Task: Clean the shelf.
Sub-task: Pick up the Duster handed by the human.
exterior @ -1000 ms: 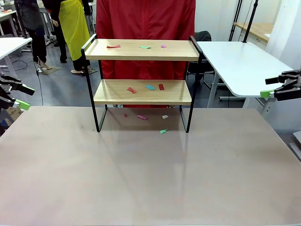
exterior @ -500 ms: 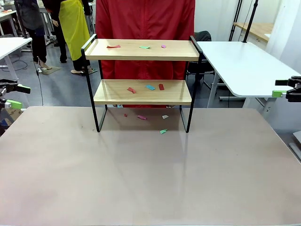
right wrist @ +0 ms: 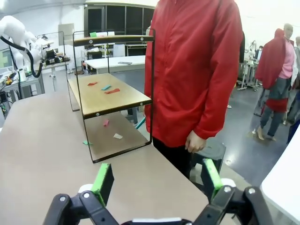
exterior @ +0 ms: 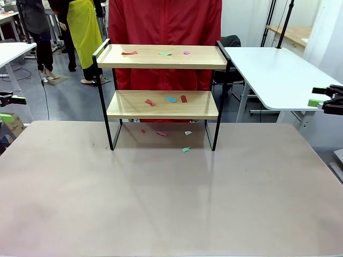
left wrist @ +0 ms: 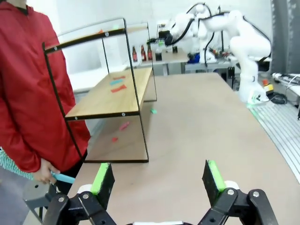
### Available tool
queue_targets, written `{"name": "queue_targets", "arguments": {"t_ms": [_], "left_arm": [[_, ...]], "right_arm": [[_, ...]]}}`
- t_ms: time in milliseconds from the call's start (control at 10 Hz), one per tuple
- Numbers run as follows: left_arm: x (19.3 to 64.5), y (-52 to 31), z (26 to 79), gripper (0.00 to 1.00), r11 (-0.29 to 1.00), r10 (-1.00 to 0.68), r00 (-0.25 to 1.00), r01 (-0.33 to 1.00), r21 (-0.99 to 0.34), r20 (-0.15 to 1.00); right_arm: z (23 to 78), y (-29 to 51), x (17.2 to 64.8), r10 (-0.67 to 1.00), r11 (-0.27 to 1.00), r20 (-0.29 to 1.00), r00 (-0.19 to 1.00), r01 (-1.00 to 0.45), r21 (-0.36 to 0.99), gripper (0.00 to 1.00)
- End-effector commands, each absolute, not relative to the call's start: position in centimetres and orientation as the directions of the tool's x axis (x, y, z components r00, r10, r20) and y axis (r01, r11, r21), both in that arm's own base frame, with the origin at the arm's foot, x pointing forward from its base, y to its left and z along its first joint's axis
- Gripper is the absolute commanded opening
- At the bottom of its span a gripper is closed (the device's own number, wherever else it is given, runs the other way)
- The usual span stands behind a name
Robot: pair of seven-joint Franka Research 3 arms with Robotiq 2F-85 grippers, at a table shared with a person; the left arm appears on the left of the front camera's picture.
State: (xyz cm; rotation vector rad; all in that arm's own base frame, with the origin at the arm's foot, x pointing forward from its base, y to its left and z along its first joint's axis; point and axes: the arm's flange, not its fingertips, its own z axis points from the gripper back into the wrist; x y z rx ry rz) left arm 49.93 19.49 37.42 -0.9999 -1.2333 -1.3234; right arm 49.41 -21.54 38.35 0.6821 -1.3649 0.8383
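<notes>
The shelf [exterior: 161, 57] stands at the table's far middle, two light wooden boards in a thin black frame. Small coloured paper scraps [exterior: 165, 53] lie on the top board, more scraps [exterior: 171, 99] on the lower board, and a few scraps [exterior: 186, 149] on the table under and in front of it. My left gripper [exterior: 12, 107] hovers open at the far left edge, well away from the shelf [left wrist: 108, 96]. My right gripper [exterior: 317, 97] hovers open at the far right edge. Both the left gripper [left wrist: 158, 171] and the right gripper [right wrist: 157, 173] hold nothing. The shelf [right wrist: 108, 96] stands well ahead of the right fingers.
A person in a red jacket [exterior: 163, 21] stands right behind the shelf, one hand [right wrist: 194, 140] hanging, a turquoise tool [left wrist: 61, 177] in the other. A white side table [exterior: 278, 75] is at the right. The brown table [exterior: 161, 203] spreads wide in front.
Both grippers have drawn outward toward the picture's edges, the left one farther left, the right one a little to the right. The shelf and scraps have not moved.
</notes>
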Motion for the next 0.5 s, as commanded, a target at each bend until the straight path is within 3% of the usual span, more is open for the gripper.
{"name": "queue_targets", "arguments": {"t_ms": [0,400], "left_arm": [[51.32,20.58,37.16,1.0,0.065,-0.072,-0.14,0.987,0.145,0.988],[52.06,20.54,37.21,1.0,0.076,-0.046,-0.136,0.987,0.139,0.99]], "right_arm": [[37.82,-22.85,50.63,0.112,0.517,0.994,-0.019,-0.853,-0.074,1.0],[37.38,-23.77,51.05,0.1,0.521,0.995,-0.025,-0.85,-0.074,1.0]]}}
